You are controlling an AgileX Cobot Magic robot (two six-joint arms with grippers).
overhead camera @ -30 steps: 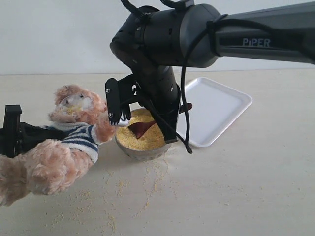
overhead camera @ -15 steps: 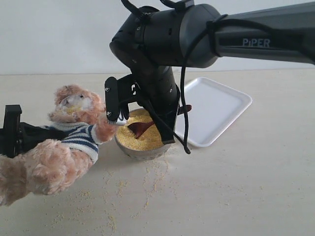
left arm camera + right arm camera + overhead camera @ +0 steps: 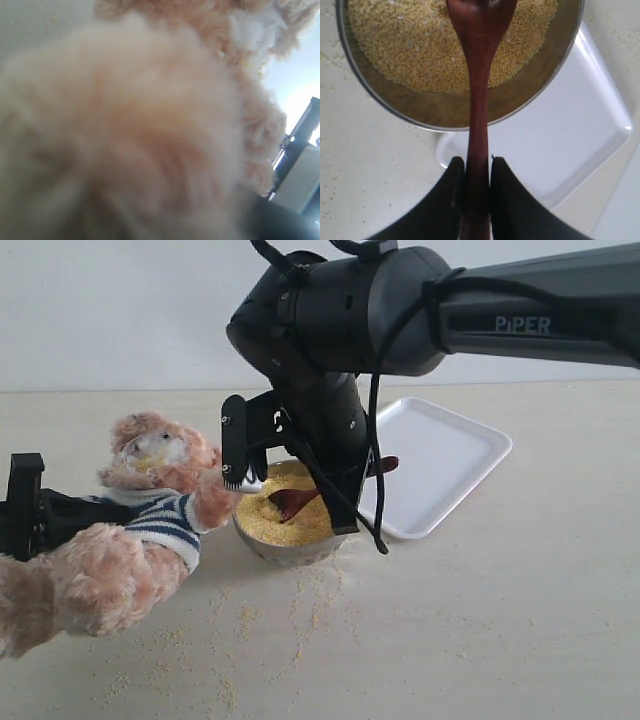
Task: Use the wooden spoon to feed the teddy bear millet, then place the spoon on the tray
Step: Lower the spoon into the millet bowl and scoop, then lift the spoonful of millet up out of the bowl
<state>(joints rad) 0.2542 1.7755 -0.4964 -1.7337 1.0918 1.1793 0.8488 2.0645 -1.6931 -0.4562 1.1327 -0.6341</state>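
R gripper (image 3: 477,167) was clamped narrow on the wooden spoon (image 3: 479,75), gripping its thin handle w/ spoon's oval end at the surface of the millet (image 3: 410,45) in the steel bowl (image 3: 420,112). Tray (image 3: 440,455) sat just beside the bowl. Teddy bear (image 3: 150,510) leaned on the bowl's other side, paw near rim. L gripper (image 3: 35,515) was clamped on bear's body, holding it. Loose grains lay scattered on table (image 3: 500,620).

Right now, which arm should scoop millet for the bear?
Right: its jaws clamp the reddish-brown wooden spoon by the handle, its oval bowl at the yellow millet. The left arm is pressed into the fluffy light-brown teddy bear, spoonless.
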